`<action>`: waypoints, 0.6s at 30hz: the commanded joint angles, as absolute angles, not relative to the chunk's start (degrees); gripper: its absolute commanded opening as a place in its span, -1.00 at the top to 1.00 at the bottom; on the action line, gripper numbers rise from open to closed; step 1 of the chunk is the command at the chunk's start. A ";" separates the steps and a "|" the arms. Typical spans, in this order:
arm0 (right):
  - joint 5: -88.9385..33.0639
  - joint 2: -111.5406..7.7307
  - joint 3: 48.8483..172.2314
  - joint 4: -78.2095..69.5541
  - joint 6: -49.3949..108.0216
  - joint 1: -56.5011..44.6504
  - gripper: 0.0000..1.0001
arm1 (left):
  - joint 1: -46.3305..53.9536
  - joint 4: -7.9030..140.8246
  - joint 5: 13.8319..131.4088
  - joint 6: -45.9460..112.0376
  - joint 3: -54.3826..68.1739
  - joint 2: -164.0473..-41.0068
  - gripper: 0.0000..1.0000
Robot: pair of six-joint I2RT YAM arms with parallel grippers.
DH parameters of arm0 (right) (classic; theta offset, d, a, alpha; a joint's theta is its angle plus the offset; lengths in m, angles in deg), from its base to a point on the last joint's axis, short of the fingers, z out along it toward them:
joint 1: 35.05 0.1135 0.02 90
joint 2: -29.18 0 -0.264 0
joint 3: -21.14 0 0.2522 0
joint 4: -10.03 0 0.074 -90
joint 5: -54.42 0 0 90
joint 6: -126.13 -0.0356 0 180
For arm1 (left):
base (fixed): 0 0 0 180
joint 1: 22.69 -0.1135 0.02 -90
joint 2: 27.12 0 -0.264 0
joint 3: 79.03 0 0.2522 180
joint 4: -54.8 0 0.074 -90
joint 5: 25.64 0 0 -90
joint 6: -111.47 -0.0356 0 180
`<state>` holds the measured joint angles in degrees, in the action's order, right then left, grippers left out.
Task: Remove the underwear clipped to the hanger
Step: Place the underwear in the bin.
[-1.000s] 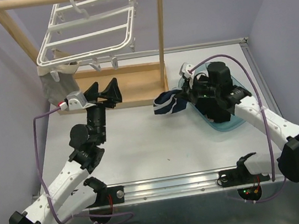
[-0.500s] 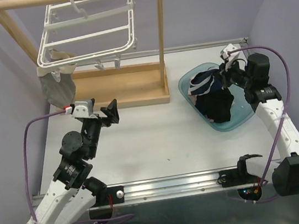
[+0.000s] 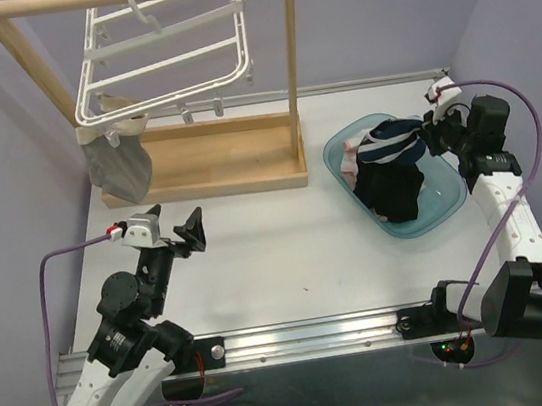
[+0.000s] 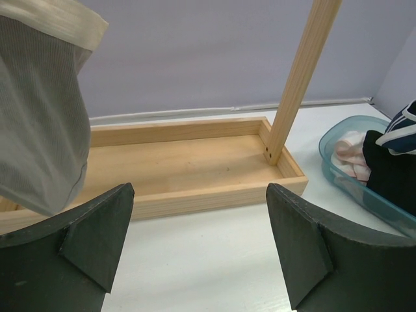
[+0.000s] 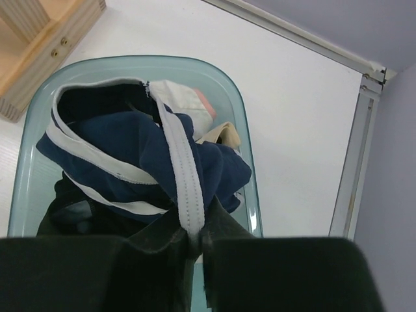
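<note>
Hanger (image 3: 165, 61): white frame, hanging tilted from the wooden rail stand (image 3: 205, 167).
Grey underwear (image 3: 119, 164): dangling, clipped at the frame's left corner.
Navy underwear (image 5: 123, 140), white-trimmed: lying atop a dark heap in the blue-green tub (image 3: 447, 200) on the counter (image 3: 278, 252).
Right gripper (image 5: 195, 237): jaws pinching the navy piece's white trim.
Left gripper (image 3: 175, 224): jaws standing spread, holding nothing, hovering near the stand's base.

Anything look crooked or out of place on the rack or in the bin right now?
The hanger hangs askew, its near left corner dipping where one grey underwear is clipped. Over the bin, the navy underwear has its white trim pinched in the shut right gripper. Nothing looks spilled or damaged.
</note>
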<state>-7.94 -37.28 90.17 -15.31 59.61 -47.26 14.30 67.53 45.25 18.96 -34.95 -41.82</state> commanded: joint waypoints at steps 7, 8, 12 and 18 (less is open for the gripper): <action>-8.59 -36.92 89.84 -17.44 63.73 -48.68 -0.94 | 13.52 66.98 43.88 18.56 -34.78 -40.66 -0.90; -8.94 -35.70 90.19 -17.44 63.73 -48.76 -1.00 | 13.35 66.98 43.79 18.74 -34.69 -40.57 -0.90; -5.81 -32.10 91.15 -17.79 61.10 -48.76 -1.00 | 12.91 66.89 42.74 19.18 -34.16 -39.26 -0.91; 20.57 -26.90 89.84 -17.62 50.49 -48.68 -1.00 | 12.21 65.84 40.72 19.44 -33.55 -34.95 -0.98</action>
<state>0.69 -29.85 90.17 -18.72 58.78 -48.31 12.82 68.88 42.82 19.34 -34.95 -37.75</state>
